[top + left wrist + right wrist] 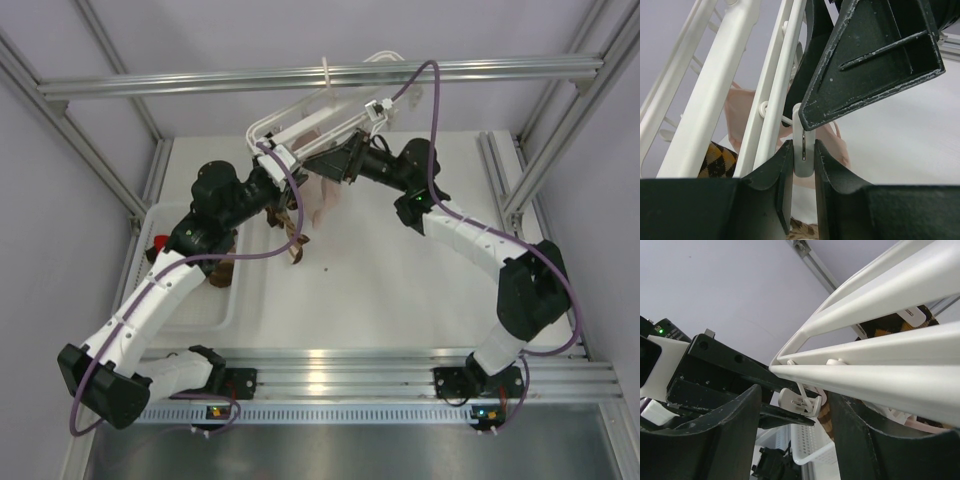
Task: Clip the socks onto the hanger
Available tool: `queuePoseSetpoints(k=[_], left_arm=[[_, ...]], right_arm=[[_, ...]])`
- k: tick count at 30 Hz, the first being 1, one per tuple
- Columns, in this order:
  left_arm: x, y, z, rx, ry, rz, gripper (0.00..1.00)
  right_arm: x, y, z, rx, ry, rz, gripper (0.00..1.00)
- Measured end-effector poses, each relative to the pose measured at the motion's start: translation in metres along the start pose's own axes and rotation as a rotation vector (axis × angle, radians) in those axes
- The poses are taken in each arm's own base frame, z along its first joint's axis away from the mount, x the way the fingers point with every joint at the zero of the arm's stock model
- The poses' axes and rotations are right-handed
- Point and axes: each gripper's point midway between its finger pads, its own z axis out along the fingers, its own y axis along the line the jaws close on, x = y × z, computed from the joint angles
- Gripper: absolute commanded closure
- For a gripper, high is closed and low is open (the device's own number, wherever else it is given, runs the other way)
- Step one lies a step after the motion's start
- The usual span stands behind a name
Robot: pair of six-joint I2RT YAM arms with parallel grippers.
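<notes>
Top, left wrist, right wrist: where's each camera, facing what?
Top: overhead behind left arm and right arm, both in view, looking down on the table.
Left wrist: beside the hanger, facing roughly level across; left tool pinching a clip.
Right wrist: beside the hanger, facing up along its bars; right tool open.
Both wrist views share the hanger.

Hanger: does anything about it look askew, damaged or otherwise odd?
The hanger hangs tilted rather than level under the rail, apparently because the left gripper is pinching a clip on it. No damage shows.
</notes>
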Motion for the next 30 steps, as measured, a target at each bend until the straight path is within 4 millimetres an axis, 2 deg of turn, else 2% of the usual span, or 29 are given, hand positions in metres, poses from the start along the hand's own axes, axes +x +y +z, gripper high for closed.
queuePoseSetpoints(k=[5, 14, 15, 16, 18, 19, 20, 21, 23, 24, 27, 30], left_arm=[[0.000, -0.001, 0.000, 0.003, -0.001, 0.000, 0.96], [0.000, -0.001, 0.000, 0.003, 0.000, 0.000, 0.96], [0.000, -0.001, 0.000, 0.003, 0.000, 0.000, 0.96], [0.000, -0.001, 0.000, 0.002, 0.000, 0.000, 0.96], [0.000, -0.001, 0.000, 0.003, -0.001, -0.001, 0.88], [0.000, -0.001, 0.000, 0.000, 0.001, -0.002, 0.83], [0.000, -0.001, 0.000, 0.000, 0.001, -0.005, 0.70], [0.000, 0.000, -0.001, -0.003, 0.001, -0.008, 0.64], [-0.002, -0.001, -0.002, -0.004, -0.004, -0.020, 0.50], [-0.003, -0.002, -0.003, -0.002, -0.004, -0.025, 0.46], [-0.005, -0.008, -0.008, 0.014, -0.003, -0.057, 0.43], [-0.010, -0.009, -0.022, 0.017, -0.007, -0.112, 0.41]], right_arm=[[-0.002, 0.000, 0.002, 0.004, -0.004, 0.000, 0.51], [0.003, 0.000, 0.003, 0.006, 0.012, 0.002, 0.50], [0.004, -0.001, 0.003, 0.007, 0.014, 0.002, 0.53], [0.004, 0.000, 0.003, 0.007, 0.017, -0.002, 0.65], [0.004, -0.001, 0.004, 0.013, 0.019, -0.005, 0.77], [0.003, -0.001, 0.004, 0.015, 0.018, -0.005, 0.86], [0.002, -0.003, 0.004, 0.020, 0.016, -0.011, 0.92], [0.001, -0.004, 0.004, 0.026, 0.012, -0.016, 0.99], [0.001, -0.005, 0.005, 0.032, 0.011, -0.017, 1.00], [0.000, -0.005, 0.006, 0.031, 0.011, -0.017, 1.00], [0.000, -0.004, 0.006, 0.026, 0.013, -0.019, 1.00], [0.000, -0.002, 0.006, 0.020, 0.014, -0.019, 1.00]])
